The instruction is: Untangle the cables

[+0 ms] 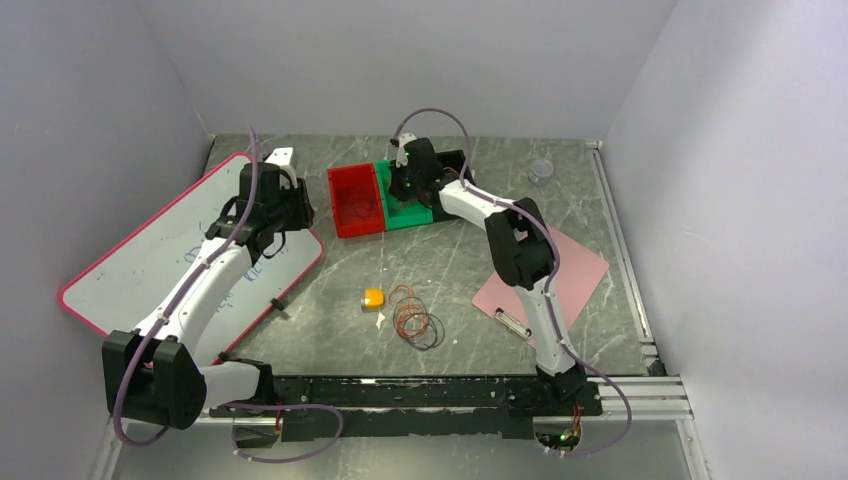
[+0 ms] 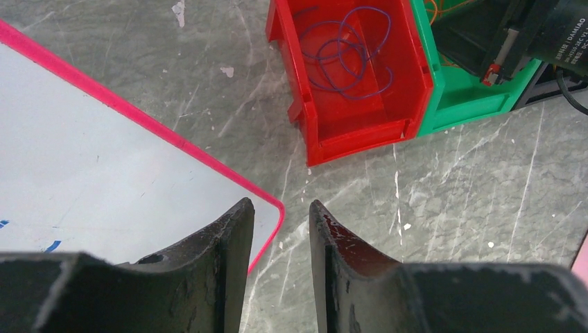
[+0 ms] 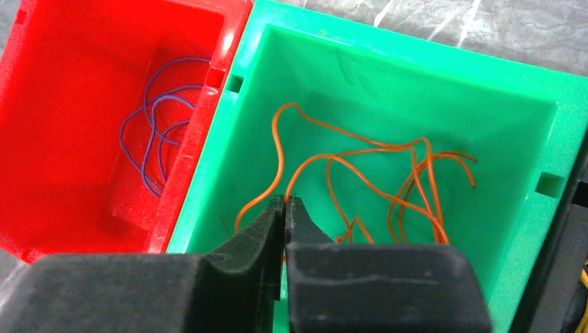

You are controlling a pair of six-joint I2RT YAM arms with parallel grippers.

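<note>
Right claw clenched over green bin (orange cable beneath) should open wide, lift straight; left claw hangs parted, empty.

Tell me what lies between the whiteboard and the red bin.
Nothing: only bare grey table separates the whiteboard from the red bin, shown clearly in the left wrist view.

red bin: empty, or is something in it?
Not empty. The red bin holds one loose coil of thin purple wire, visible in both wrist views. Nothing else shows inside.
</note>
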